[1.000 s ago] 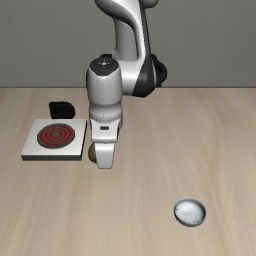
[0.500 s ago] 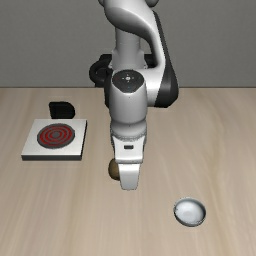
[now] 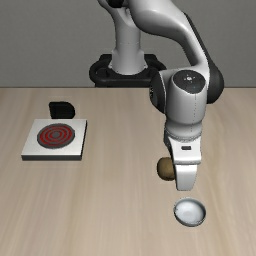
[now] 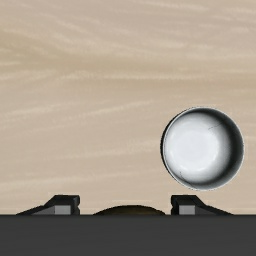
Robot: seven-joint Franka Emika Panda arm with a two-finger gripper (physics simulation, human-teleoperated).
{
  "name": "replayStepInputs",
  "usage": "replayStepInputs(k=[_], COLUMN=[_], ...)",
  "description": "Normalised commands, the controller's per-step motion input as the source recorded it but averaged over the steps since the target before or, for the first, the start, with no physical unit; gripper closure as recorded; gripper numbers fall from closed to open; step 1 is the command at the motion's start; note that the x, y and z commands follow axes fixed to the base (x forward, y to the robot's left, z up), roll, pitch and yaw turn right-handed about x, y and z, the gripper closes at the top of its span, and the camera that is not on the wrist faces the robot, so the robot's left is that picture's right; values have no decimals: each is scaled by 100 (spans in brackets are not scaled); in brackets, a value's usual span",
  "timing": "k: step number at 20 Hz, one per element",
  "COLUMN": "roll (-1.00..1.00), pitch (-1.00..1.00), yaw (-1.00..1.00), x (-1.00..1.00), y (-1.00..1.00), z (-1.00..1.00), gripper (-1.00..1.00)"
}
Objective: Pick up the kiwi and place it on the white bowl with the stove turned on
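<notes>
One white bowl point(image 3: 189, 211) sits nearest on the wooden table point(image 3: 90, 220), upright and with nothing in it. Just behind it the gripper point(image 3: 177, 181) points straight down, clenched on the kiwi point(image 3: 163, 169), whose brown side shows beside the fingers toward the exterior view's left. The fruit hangs close to the bowl but not over it, a little back and to that same left. In the wrist view the kiwi point(image 4: 128, 211) shows as a dark dome between the two fingertips of the gripper point(image 4: 128, 204), and the bowl point(image 4: 203, 148) lies ahead of them and off to one side, apart from both. Farther back, well apart toward the exterior view's left, the white stove plate point(image 3: 30, 150) lies flat with its burner point(image 3: 56, 134) ringed in red, and a black knob point(image 3: 63, 107) stands just behind it. Farthest of all is the arm's dark base point(image 3: 125, 70).
</notes>
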Motion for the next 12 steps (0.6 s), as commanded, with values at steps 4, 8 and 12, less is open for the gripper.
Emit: replayStepInputs(k=[4,8,12], roll=[0,0,0], pitch=[0,0,0], yaw=[0,0,0], x=[25,100,100], y=[75,0,0], z=[0,0,0], gripper=[100,100,100])
